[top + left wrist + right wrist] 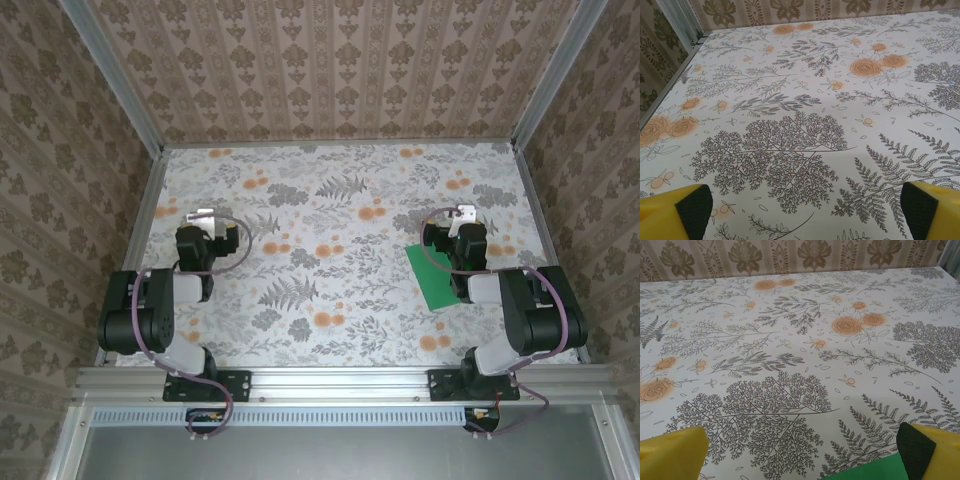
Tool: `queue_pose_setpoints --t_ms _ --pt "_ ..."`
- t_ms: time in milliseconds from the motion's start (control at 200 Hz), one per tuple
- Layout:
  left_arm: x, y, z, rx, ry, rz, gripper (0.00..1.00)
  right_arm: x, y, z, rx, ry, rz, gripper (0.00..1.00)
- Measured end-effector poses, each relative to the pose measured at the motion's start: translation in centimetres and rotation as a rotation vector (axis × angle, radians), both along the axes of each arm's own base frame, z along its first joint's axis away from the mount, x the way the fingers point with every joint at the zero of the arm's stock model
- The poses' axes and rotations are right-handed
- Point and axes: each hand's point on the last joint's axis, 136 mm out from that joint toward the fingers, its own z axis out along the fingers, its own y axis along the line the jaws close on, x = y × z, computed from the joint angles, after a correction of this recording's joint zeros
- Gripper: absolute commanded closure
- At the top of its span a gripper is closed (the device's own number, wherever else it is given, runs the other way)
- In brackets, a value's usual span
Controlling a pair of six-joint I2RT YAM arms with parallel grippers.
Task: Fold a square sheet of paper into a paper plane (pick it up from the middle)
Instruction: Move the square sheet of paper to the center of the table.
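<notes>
The table (330,200) carries a smooth printed cloth: a white ground with fine grey ferns and leaf sprays and soft orange blooms. Walls (330,60) of brown patterned wallpaper close it in on the left, far and right sides. Bare aluminium posts (115,75) stand at the far corners, and a metal rail (340,380) runs along the near edge.

The square sheet of paper (430,277) is thin, matte and bright green. It lies flat at the near right of the table with straight, crisp left and near edges, and its right part is hidden under the right arm (520,310).

The right hand (802,455) is spread wide open. Its fingers are yellow with dark, waffle-textured pads (915,450), and the right-side pad sits just beside a green corner of the sheet; I cannot tell whether they touch.

The left hand (805,207) is also spread wide open, above bare cloth at the left of the table and well apart from the sheet.

The broad stretch of cloth between the two arms, out to the far wall, lies open.
</notes>
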Motion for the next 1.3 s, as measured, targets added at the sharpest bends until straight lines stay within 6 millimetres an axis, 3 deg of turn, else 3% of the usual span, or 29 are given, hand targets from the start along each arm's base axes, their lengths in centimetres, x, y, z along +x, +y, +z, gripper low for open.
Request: queue_pose_setpoints --t_ms 820,985,1085,1220,1300 --pt "0.0 0.0 0.0 0.0 -0.001 0.001 0.0 0.0 0.0 0.0 0.0 0.0 0.0 0.0" --pt "-0.4 1.0 0.8 0.015 -0.014 0.056 0.0 -0.2 -0.3 0.1 -0.004 0.036 -0.018 0.0" --pt "-1.1 2.0 3.0 0.008 -0.021 0.122 0.0 0.1 -1.0 2.8 0.012 0.048 -0.074 0.0" --pt "-1.1 2.7 7.3 -0.045 -0.021 0.183 0.0 0.8 -1.5 9.0 0.111 0.018 -0.145 0.0" --pt "-1.0 2.7 10.0 -0.1 -0.004 0.211 0.0 0.6 -1.4 10.9 0.181 0.047 -0.169 0.0"
